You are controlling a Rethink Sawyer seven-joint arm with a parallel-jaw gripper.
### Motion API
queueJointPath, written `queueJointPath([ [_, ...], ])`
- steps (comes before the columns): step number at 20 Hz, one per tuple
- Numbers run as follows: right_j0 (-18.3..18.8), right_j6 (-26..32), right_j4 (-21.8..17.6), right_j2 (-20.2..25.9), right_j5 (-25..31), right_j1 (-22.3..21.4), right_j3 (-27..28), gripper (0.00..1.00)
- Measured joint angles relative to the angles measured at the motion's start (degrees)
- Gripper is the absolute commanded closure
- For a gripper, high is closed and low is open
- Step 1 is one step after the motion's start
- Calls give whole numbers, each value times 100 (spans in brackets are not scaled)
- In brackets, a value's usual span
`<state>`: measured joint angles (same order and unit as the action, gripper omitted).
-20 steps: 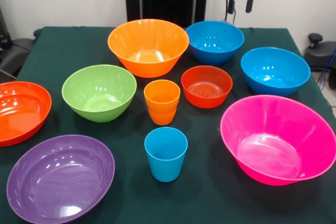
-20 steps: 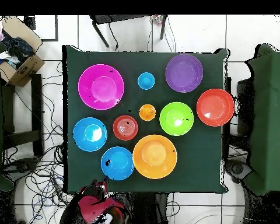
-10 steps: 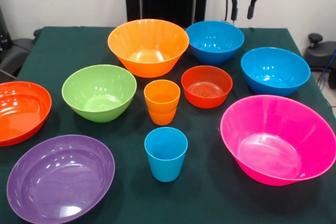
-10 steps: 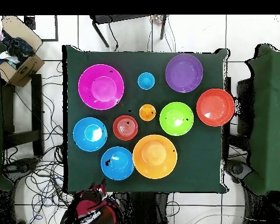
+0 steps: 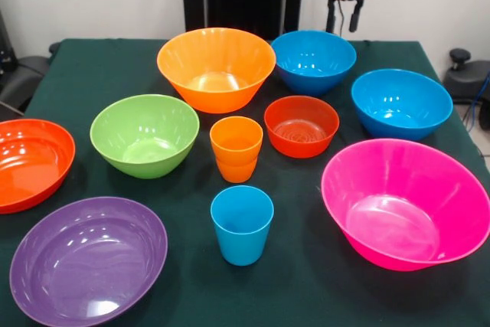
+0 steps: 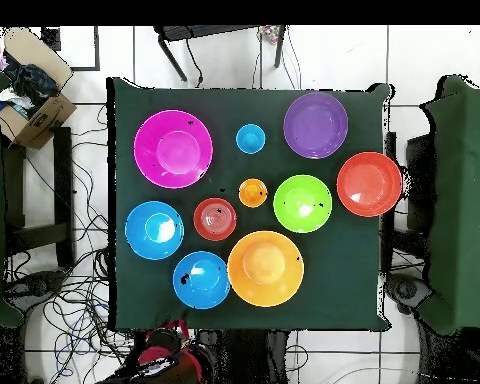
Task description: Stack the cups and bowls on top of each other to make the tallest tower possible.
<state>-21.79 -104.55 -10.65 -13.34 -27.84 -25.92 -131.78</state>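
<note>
Only the orange cup looks stacked so far: the glossy plastic bowls [image 5: 217,67] and the small light blue plastic cup [image 5: 242,223] stand apart on the green desk [image 5: 92,67]. The gripper [image 5: 342,19] hangs at the far right, fingers [image 5: 354,19] fully parted, empty. Light, stiff, slippery ware; grip by a rim.

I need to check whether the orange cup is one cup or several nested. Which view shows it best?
The front view: the orange cup shows its side, with a ridge suggesting one cup nested in another. The overhead view shows only its round mouth, hiding any stacking.
</note>
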Motion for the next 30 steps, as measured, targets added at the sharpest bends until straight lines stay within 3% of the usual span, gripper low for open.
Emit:
queueJointPath([
  [21,-172,0,-1,-406,-146,214,135,0],
  [30,-166,0,-49,-408,-143,-306,132,0],
])
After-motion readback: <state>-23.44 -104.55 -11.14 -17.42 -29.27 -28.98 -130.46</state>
